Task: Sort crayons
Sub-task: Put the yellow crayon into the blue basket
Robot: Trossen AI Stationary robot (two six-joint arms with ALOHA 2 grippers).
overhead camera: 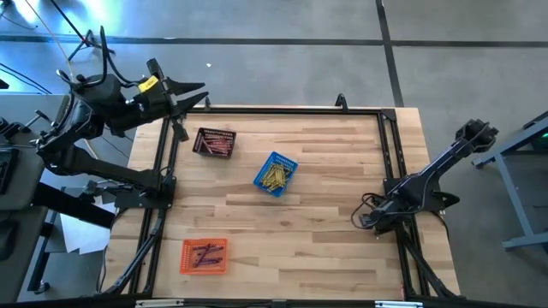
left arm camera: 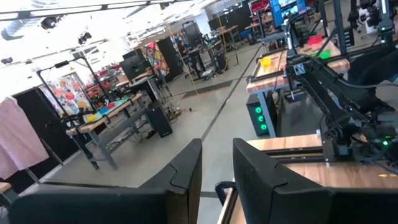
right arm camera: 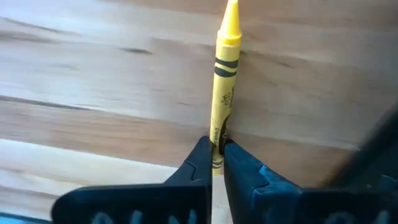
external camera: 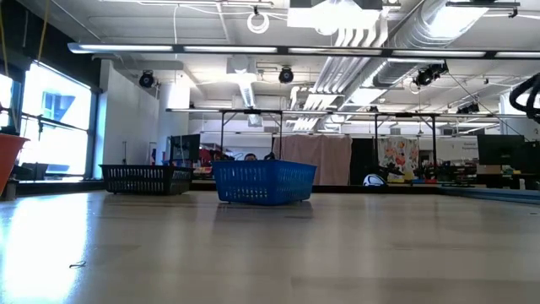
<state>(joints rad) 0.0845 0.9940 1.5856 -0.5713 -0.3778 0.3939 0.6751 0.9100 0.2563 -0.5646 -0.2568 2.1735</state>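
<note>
1. Yellow crayon (right arm camera: 225,74) is pinched by its lower end between the right gripper (right arm camera: 217,149) fingers, jaws closed down to the stick's width. Most of its length and the pointed tip stick out ahead of the fingertips, over bare wood. An end grip like this probably leaves the tip free to aim into a basket.
2. In the high view that right gripper (overhead camera: 370,220) sits low at the table's (overhead camera: 342,180) right edge, well apart from all three baskets. Crayon itself is too small to pick out there.
3. Blue basket (overhead camera: 275,174) holds the yellow sticks and is the nearest basket to the right gripper, toward the table middle. By colour match, it is the likely drop spot.
4. Black basket (overhead camera: 214,142) holds red-pink sticks and lies beyond the blue one, close under the left gripper (overhead camera: 190,94).
5. Orange basket (overhead camera: 204,256) holds dark, purple-looking sticks at the front left corner, far from both grippers.
6. Left gripper is raised at the table's back left edge, its camera looking out into the room. Its fingers (left arm camera: 186,174) stand partly apart with nothing between them; looks parked.
7. Step judged: grasp made, carry to the blue basket not yet begun. Risk: the thin stick could pivot in an end-only pinch.
</note>
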